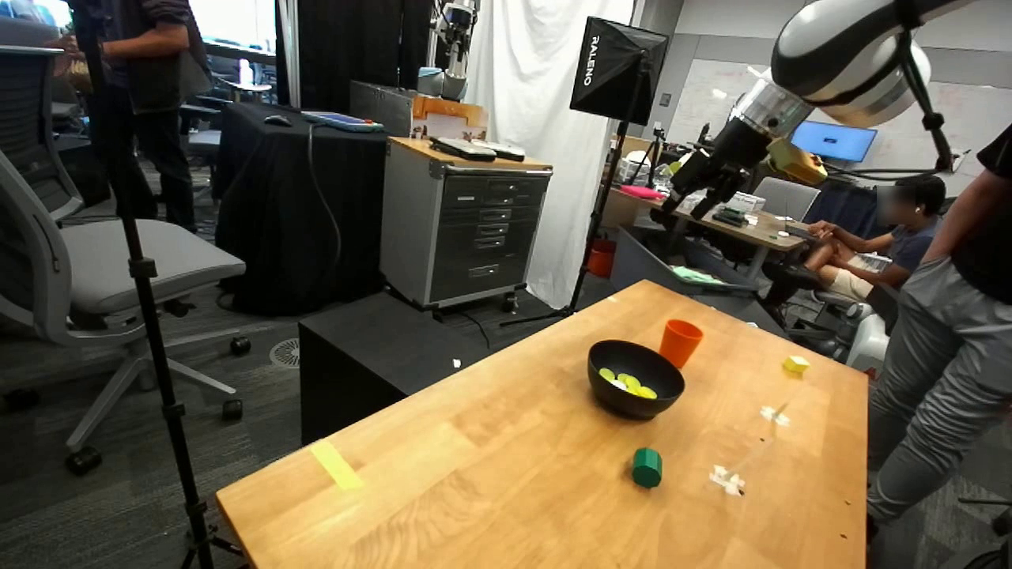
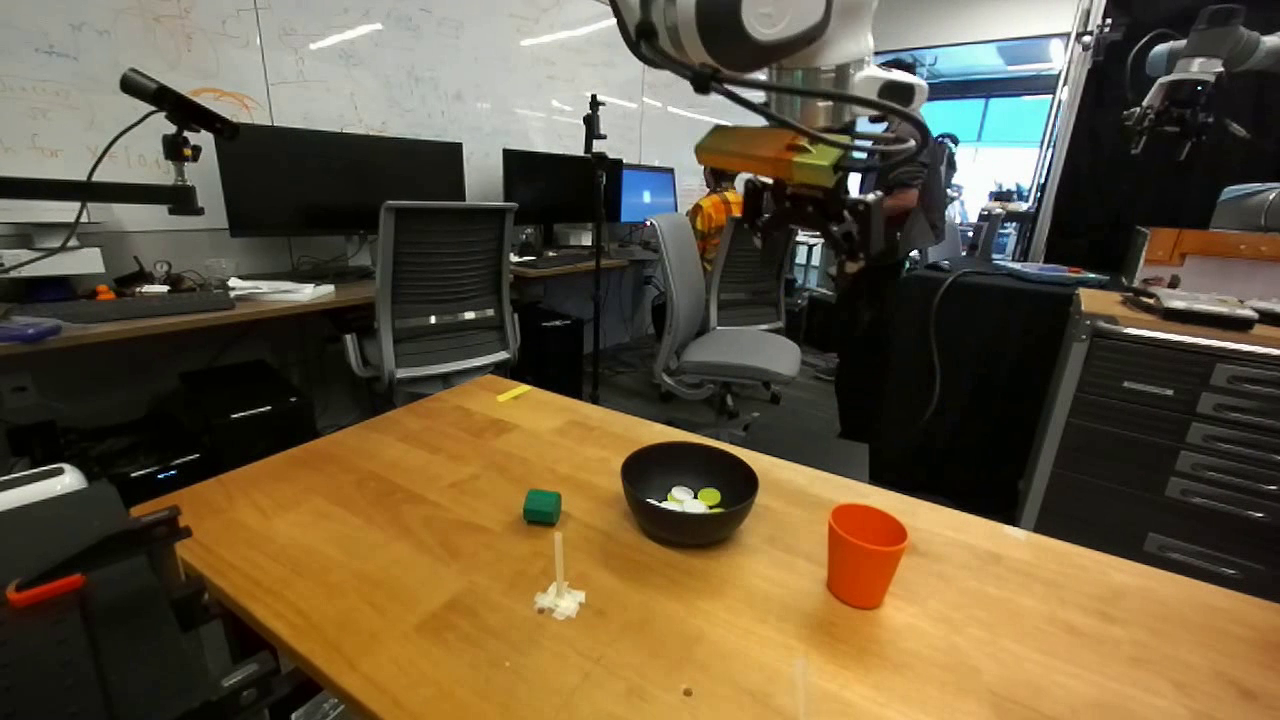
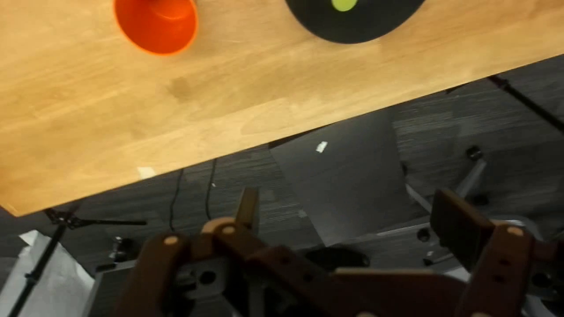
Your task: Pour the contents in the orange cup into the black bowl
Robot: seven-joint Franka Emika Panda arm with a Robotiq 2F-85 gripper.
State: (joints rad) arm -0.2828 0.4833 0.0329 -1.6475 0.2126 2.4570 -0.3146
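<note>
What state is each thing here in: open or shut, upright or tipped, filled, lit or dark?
Orange cup, upright; nothing seen in its visible inside.
Black bowl, upright, partly filled.
Yellowish pieces, lying in the bowl.
White pieces, also in the bowl.
Green block, resting on the table.
Yellow block, resting there too.
End effector, open, gripping nothing.
Cabinet drawers, shut.
Blue screen, lit.
Wide monitor, dark.

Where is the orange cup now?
In an exterior view, the orange cup stands upright on the wooden table, right of the black bowl and apart from it; in the wrist view, it shows top left.
</note>
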